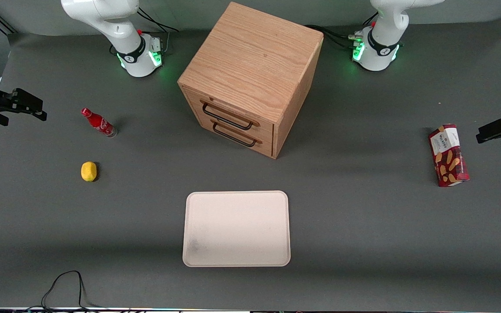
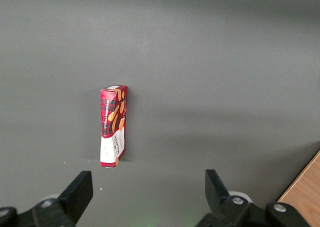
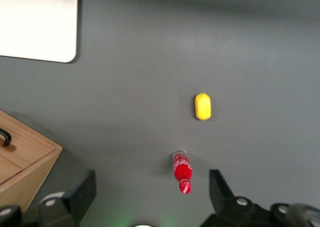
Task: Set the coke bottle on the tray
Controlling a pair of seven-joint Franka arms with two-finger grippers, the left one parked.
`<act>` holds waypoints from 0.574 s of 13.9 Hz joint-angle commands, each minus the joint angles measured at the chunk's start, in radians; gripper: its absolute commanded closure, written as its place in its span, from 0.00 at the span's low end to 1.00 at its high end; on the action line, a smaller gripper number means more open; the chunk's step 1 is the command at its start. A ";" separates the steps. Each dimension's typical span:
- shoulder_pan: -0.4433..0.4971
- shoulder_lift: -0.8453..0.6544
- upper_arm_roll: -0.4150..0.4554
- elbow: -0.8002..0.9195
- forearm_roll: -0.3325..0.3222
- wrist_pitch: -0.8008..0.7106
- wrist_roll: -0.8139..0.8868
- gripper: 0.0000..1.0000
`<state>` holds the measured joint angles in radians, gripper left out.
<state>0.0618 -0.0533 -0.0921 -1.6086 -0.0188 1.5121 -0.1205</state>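
- Coke bottle [image 1: 98,122]: small slim red bottle, red cap, white script logo, clear base. It stands upright on the dark grey table [image 1: 363,226], toward the working arm's end and well apart from the tray. Nothing touches it.
- Tray [image 1: 236,256]: large flat cream-white rectangle, rounded corners, low rim, faint grey smudge in one corner. It sits near the table edge closest to the front camera and carries nothing.
- Gripper [image 3: 152,197]: black two-finger type, held high over the table at the working arm's end with the bottle below it. The fingers stand wide apart and hold nothing.
- Lemon [image 1: 88,171]: small yellow fruit, near the bottle and nearer the front camera.
- Wooden two-drawer cabinet [image 1: 250,78]: mid-table, black wire handles.
- Red biscuit box [image 1: 448,155]: toward the parked arm's end.
- Step in hand: by my reading the very start, with the pick not yet begun.
- Next move calls for: descending over the bottle with the fingers set across its slim body.
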 commanded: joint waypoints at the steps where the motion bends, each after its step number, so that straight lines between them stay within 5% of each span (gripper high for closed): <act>1: -0.010 -0.058 -0.038 -0.046 0.008 -0.020 -0.023 0.00; 8: 0.015 -0.390 -0.129 -0.425 -0.073 0.048 -0.045 0.00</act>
<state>0.0575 -0.3242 -0.2167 -1.9035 -0.0651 1.5162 -0.1584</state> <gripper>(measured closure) 0.000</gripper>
